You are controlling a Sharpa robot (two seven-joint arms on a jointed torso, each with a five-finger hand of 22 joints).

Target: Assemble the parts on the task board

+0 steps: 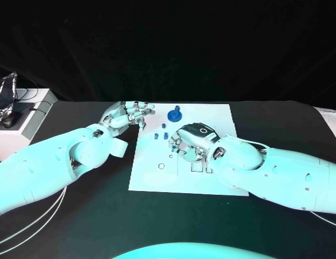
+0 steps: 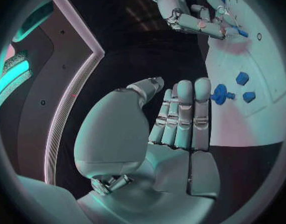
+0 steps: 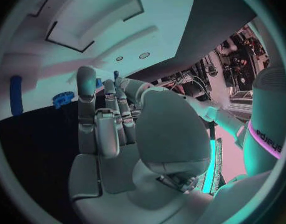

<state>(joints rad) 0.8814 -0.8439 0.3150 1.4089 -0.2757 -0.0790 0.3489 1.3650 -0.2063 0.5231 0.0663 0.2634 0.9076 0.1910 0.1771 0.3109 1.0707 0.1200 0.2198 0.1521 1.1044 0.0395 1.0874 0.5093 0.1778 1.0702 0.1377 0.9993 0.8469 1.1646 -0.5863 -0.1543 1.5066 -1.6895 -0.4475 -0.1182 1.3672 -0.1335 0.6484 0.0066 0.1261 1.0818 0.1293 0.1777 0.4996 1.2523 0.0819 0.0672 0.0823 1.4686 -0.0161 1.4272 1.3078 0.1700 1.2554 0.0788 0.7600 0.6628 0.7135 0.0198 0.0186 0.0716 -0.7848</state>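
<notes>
White task board [image 1: 185,178], flat on the black counter [image 1: 74,216], with small blue parts across its far half.

Item — round blue part [image 1: 175,114], near the board's far edge, with a short stem; in the left wrist view it [image 2: 219,94] lies just past my fingertips [image 2: 193,92].

Item — small blue pieces [image 1: 162,133], loose on the board between my two hands.

Item — left hand [image 1: 127,115], at the board's far left corner, fingers nearly straight and side by side, holding nothing that I can see.

Item — right hand [image 1: 190,139], over the board's middle, fingers curled down toward the plate. Whether they have hold of a piece I cannot tell; the back of the hand covers it.

Item — long blue part [image 3: 16,94], a bar beyond my right fingers, its long axis roughly along them.

Judgement: the round part lies right of my left hand and beyond my right — the left is nearer, and I would take it from that side.
</notes>
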